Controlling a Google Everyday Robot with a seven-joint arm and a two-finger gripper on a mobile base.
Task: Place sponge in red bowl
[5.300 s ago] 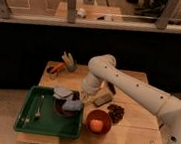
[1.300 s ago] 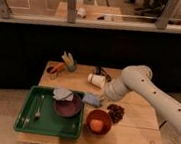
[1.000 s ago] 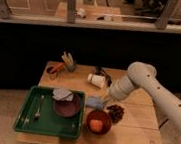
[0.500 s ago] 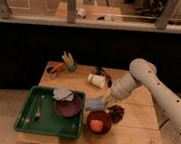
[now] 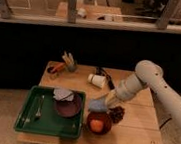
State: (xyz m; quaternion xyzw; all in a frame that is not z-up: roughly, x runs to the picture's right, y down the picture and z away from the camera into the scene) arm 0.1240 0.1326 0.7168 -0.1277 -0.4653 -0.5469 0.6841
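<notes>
A: Arm position?
B: The arm [image 5: 155,88] reaches in from the right, angled down and left over the wooden table [image 5: 135,136]. The gripper [image 5: 106,100] is well above the table, near the far rim of the red bowl [image 5: 99,124].

A: Gripper contents?
B: A bluish sponge [image 5: 97,105] sits at its tip, apparently pinched between the jaws. The sponge hangs over the bowl's upper left edge. Contact with the rim: cannot tell.

A: Bowl contents?
B: One orange round object [image 5: 96,124] lies inside the bowl. The sponge is not in the bowl.

A: Bowl location?
B: Near the table's front edge, just right of the green tray [image 5: 28,123]. A dark clump [image 5: 117,113] lies on the table just beside the bowl, up and to its right.

A: Tray contents?
B: A dark purple bowl [image 5: 68,106] in the right half, with a pale grey cloth-like item [image 5: 61,93] at its upper left rim. A utensil [image 5: 38,107] lies lengthwise in the left half.

A: Rest of table?
B: A white cup [image 5: 97,80] lies on its side near the middle back. A small holder with sticks [image 5: 69,62] stands at the back left, an orange item [image 5: 55,68] beside it. A dark object [image 5: 104,73] lies behind the cup, too indistinct to name.
</notes>
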